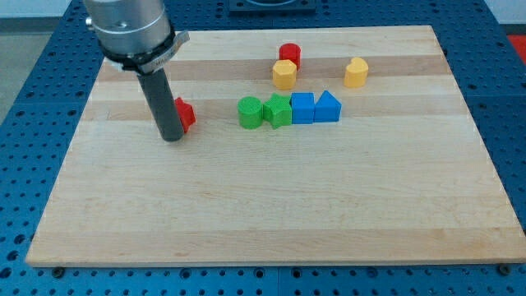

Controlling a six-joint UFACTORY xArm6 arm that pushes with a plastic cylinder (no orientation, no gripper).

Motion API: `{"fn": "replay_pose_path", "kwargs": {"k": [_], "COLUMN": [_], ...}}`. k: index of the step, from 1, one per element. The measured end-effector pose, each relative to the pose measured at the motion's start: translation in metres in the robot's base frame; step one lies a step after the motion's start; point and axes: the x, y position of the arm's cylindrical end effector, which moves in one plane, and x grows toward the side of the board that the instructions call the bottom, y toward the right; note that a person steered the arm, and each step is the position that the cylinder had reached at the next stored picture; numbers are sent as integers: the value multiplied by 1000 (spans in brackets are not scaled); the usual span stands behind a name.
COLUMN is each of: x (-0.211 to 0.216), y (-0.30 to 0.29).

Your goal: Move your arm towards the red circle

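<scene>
My tip (172, 138) bare rod, nothing pinched, touching red block (186, 114) on its left. Target red circle (289, 56) well up-right of that block, behind yellow block (284, 75). Judgement: swing up-right, clear of 2 green blocks (265, 111).

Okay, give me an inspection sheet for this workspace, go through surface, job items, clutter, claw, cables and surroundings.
Surface: wooden board, flat.
Job's things: red circle near the view's top, touching a yellow block.
Clutter: second yellow block; green pair and blue pair in a row; small red block.
Claw: none; my tip sits beside the small red block, far to the left of the red circle.
Cables: nothing seen.
Surroundings: blue perforated table.
</scene>
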Motion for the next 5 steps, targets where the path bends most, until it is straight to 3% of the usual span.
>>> {"fn": "replay_pose_path", "kwargs": {"k": [3,5], "x": [-97,-122], "y": [-12,-11]}}
